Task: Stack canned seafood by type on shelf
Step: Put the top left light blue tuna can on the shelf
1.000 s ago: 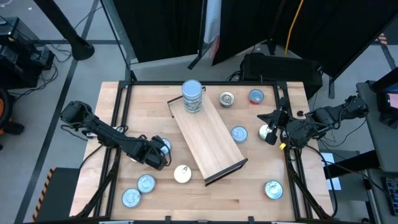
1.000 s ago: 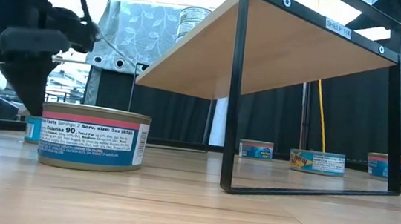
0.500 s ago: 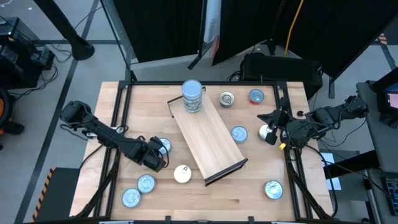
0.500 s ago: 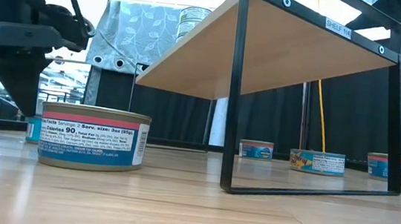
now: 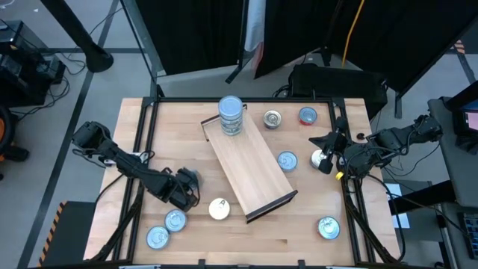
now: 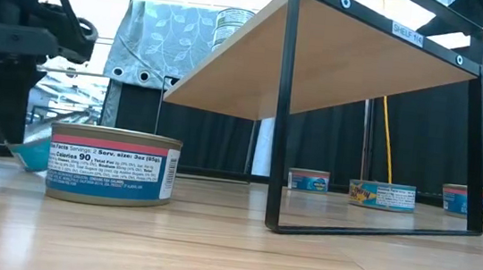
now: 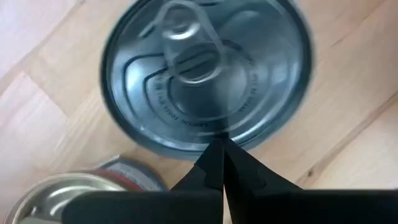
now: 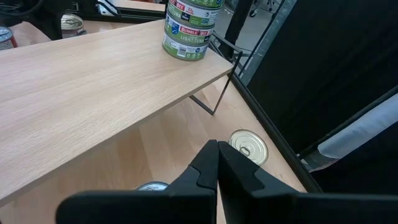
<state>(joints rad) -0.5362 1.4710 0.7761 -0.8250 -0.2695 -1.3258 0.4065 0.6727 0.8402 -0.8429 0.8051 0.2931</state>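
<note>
A black curtain (image 5: 314, 30), a yellow cable (image 5: 351, 30) and a leaf-patterned cloth (image 6: 170, 42) stand behind.

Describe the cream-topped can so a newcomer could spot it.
Start at the shelf, the long board lying diagonally mid-table. Off its near-left side, the can sits alone on the table. Its plain cream top sets it apart from the blue-topped cans to its left.

Stacked cans (image 8: 189, 28) atop shelf (image 8: 93, 81)

Tilted tin (image 6: 38, 145) half hidden behind front tin (image 6: 113, 166); label unreadable
</note>
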